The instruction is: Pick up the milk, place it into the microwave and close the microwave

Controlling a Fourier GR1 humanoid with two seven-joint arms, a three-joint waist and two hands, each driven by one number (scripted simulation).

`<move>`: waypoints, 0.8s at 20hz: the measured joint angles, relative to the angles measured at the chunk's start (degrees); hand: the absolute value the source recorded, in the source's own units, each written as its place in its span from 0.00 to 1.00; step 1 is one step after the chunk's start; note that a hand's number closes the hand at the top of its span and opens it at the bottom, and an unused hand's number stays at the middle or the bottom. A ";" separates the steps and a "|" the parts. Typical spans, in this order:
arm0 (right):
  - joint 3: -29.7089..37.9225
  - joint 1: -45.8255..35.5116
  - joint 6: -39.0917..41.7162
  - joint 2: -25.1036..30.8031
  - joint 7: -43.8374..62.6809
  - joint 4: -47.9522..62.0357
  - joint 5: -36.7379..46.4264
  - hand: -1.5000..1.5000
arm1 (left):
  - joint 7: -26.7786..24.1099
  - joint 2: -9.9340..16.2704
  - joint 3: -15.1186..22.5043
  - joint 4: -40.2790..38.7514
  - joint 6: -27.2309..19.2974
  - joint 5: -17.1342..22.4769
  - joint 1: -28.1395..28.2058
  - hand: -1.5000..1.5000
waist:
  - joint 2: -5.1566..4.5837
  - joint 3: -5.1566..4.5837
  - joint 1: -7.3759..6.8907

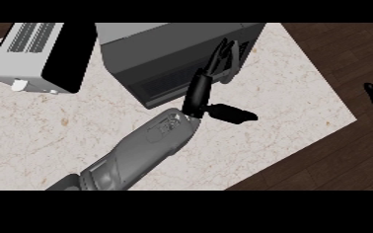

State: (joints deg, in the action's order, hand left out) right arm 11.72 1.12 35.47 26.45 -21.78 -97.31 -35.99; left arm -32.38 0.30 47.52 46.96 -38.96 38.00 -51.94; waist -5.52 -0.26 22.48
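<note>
On the marble worktop (291, 94), head view only: a dark grey microwave (157, 54) sits at the back centre, seen from above, with its door (62, 54) shut; the white thing with a black side at left is a separate toaster. One grey forearm comes up from the lower left edge, and its black hand (200, 93) is against the microwave's right front side. Fingers (222, 59) are straight and spread apart, lying on or just over the casing, thumb (233, 113) sticking out to the right over the worktop. It clamps on nothing. Which arm this is I can't say for sure from the angle; at the far right edge a small black shape (368, 91), probably fingertips of the other hand, shows over the dark wood floor (320, 163), too little to read its state. Milk: not visible anywhere, neither on the worktop nor in the hand. My guess is it's already inside the cavity, which the shut door hides, but that's inference only. So the step in hand looks like the last one, closing up. The microwave door is already shut, with the hand at its front by the handle.
</note>
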 measured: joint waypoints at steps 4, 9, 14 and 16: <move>0.40 -0.69 0.00 0.80 0.78 0.14 -1.06 0.00 | -1.53 0.13 0.34 -0.50 -0.35 1.15 -0.06 0.00 | 0.00 0.02 0.46; 0.71 -1.33 0.22 1.77 1.78 0.46 -2.43 0.00 | -3.50 0.11 0.81 -1.18 -0.67 2.41 -0.18 0.00 | -0.05 0.05 0.79; 0.97 -2.07 0.37 2.66 2.66 0.64 -3.59 0.00 | -5.01 0.16 1.23 -1.63 -0.90 3.85 -0.26 0.00 | -0.06 0.06 1.18; 1.01 -2.35 0.51 2.99 2.98 0.73 -4.03 0.00 | -5.50 0.17 1.48 -1.86 -0.92 4.37 -0.37 0.00 | -0.05 0.08 1.26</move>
State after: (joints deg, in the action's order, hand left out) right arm 12.73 -1.23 35.98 29.44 -18.80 -96.59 -40.01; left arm -37.88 0.47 49.00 45.10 -39.88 42.38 -52.31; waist -5.57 -0.18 23.73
